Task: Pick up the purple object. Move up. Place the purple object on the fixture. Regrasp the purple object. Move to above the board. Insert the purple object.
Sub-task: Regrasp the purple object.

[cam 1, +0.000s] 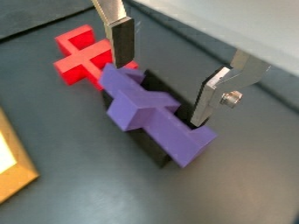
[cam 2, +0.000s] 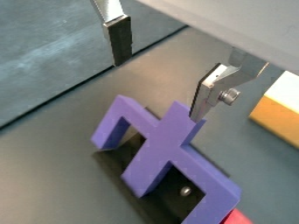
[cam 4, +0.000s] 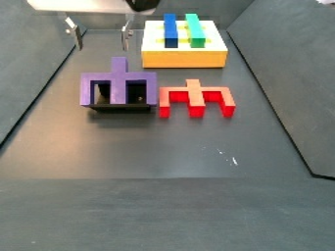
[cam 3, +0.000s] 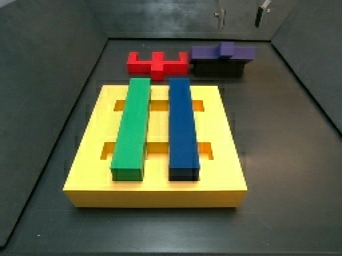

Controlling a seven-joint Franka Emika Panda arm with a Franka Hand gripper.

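We see one gripper (cam 1: 170, 74), its two fingers spread wide and holding nothing, above one purple object (cam 1: 155, 112). That notched, bridge-shaped block lies on one black fixture (cam 4: 120, 106) beside one red block (cam 4: 197, 97); one yellow board (cam 3: 94, 150) carries two bars.

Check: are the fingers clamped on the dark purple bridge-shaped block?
No. In a wrist view the gripper is open, its silver fingers clear of the dark purple bridge-shaped block, which rests on the black fixture.
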